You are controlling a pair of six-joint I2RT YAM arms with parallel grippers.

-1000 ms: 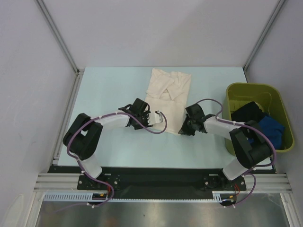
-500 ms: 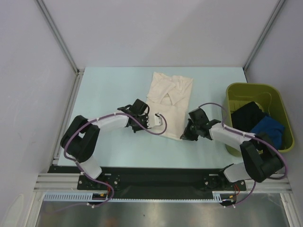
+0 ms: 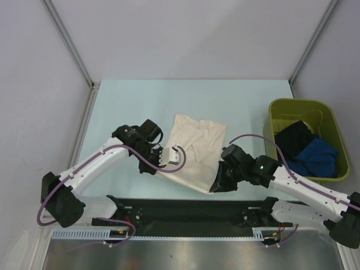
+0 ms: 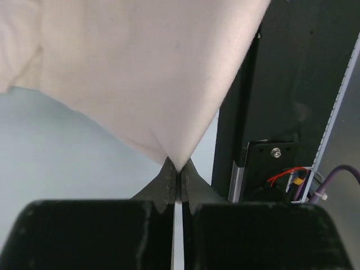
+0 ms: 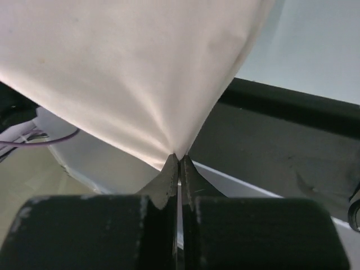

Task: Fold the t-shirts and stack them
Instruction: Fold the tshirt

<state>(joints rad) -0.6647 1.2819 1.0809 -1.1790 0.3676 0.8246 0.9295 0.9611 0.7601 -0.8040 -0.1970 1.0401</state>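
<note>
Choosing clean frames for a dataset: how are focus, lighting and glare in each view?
Top external: even light, sharp, no glare on the cream t-shirt. Left wrist: cloth bright, the left end effector a dark shape with little detail. Right wrist: likewise, the right end effector dark, the cloth pale but not washed out.

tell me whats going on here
Both arms are handling the cream t-shirt: the left gripper and the right gripper are each shut on a near corner, with the cloth taut between them. Its far part lies on the table. A black t-shirt and a blue t-shirt sit in the green bin.
</note>
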